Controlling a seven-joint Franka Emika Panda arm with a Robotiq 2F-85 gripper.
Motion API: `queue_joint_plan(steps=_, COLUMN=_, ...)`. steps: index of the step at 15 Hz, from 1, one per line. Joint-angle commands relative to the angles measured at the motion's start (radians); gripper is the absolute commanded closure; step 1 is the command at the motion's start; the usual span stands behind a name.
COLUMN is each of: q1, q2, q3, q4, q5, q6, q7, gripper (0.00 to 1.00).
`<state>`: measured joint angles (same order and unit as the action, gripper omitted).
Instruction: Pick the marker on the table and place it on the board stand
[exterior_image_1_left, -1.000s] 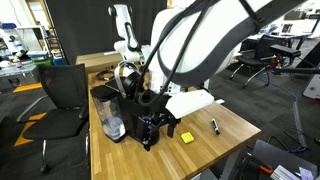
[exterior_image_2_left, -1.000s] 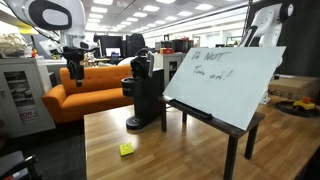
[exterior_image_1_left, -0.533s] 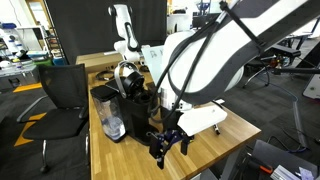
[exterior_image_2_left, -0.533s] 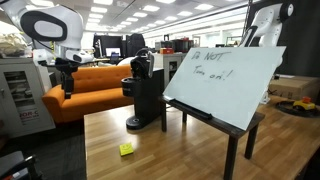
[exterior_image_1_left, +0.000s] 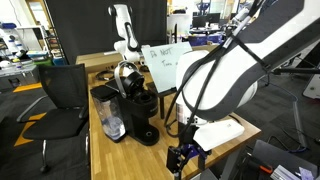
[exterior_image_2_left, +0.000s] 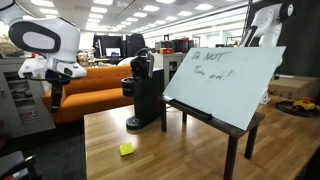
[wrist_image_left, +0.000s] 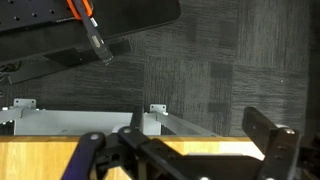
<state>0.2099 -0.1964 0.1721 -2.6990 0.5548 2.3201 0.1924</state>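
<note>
Board stand (exterior_image_2_left: 225, 78) white, dark handwriting, black easel frame; end effector (exterior_image_1_left: 185, 159) jaws spread at table (exterior_image_2_left: 150, 162) edge

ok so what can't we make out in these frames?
Marker: in no view. The arm covers much of the table in an exterior view, and the board stand screens what lies behind it in an exterior view.
Wrist view: carpet and the table's edge, only a strip of tabletop.

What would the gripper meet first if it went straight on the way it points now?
Probably the table edge: the gripper points down right at it. Depth is unclear; it could slip past onto the carpet.
</note>
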Motion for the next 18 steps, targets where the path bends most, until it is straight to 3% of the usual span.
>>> queue_joint_plan(steps=1, q1=0.003, q2=-0.047, q3=-0.016, q4=-0.051, q5=0.061, q6=0.023, q7=-0.040, gripper=0.00)
queue_joint_plan(steps=2, q1=-0.002, q2=-0.011, q3=-0.005, q4=-0.022, q5=0.016, q6=0.000, q7=-0.005, gripper=0.00)
queue_joint_plan(steps=18, q1=-0.002, q2=-0.010, q3=-0.005, q4=-0.025, q5=0.019, q6=0.000, q7=-0.008, gripper=0.00)
